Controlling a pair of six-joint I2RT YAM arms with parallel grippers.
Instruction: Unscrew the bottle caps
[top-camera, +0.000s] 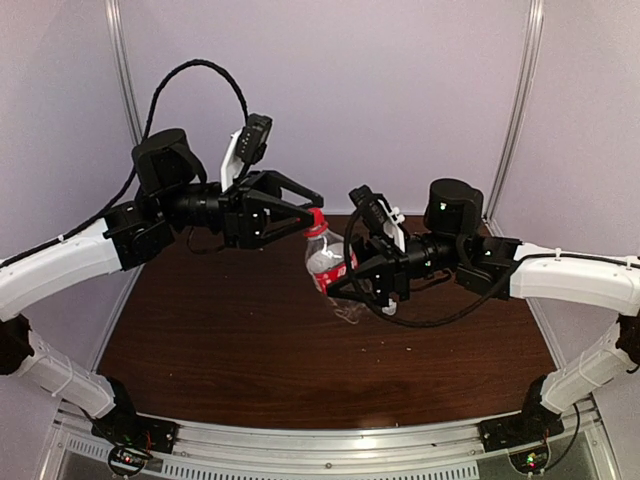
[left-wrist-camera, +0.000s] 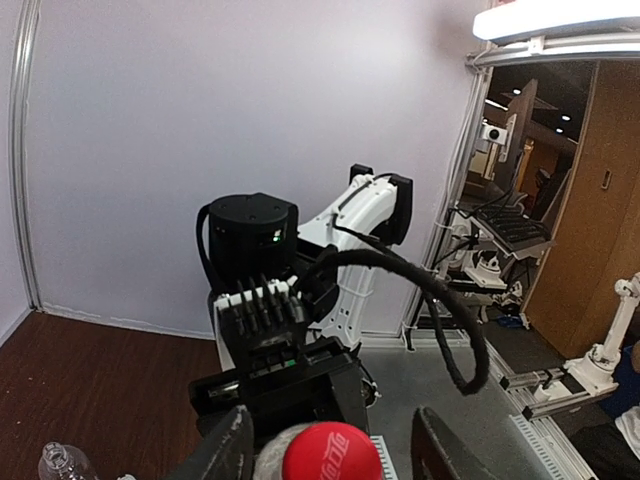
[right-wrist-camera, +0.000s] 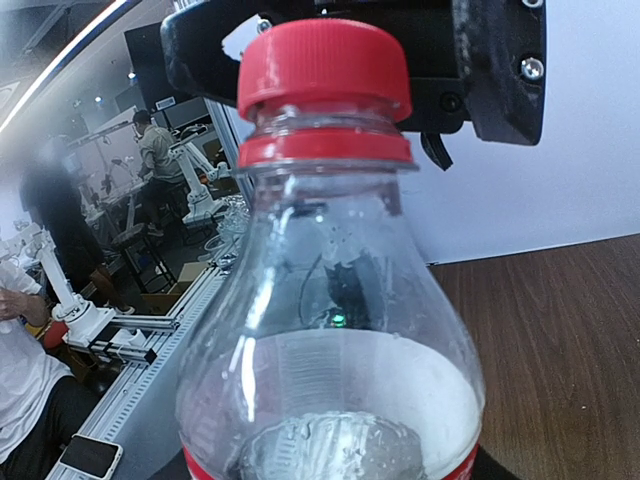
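Pale lilac walls, an aluminium frame, a dark brown worktop (top-camera: 250, 370).

Left fingers (left-wrist-camera: 450, 455): spread wide, one on each side of the red cap (left-wrist-camera: 330, 452). The left wrist view shows a clear gap on both sides, so nothing is gripped. The cap sits centred between them, out at the fingertips.

Right fingers (top-camera: 355, 272): closed on the labelled bottle (right-wrist-camera: 330, 380) at its red band, holding it up clear of the worktop. The right wrist view shows the bottle from its cap down to the top of the red band, not the contact itself. The cap is raised clear of its collar ring.

Key relation: the bottle's long axis runs neck-up and leans toward the left arm, so the cap end points at the left fingers. The left arm is the nearer one to the cap; the right arm serves as the clamp. My reading is that the coming move is to close on the cap and then twist about that axis.

Further out: a second bottle (top-camera: 352, 312), clear, lies on the worktop just below the right fingers. Its cap is not legible.
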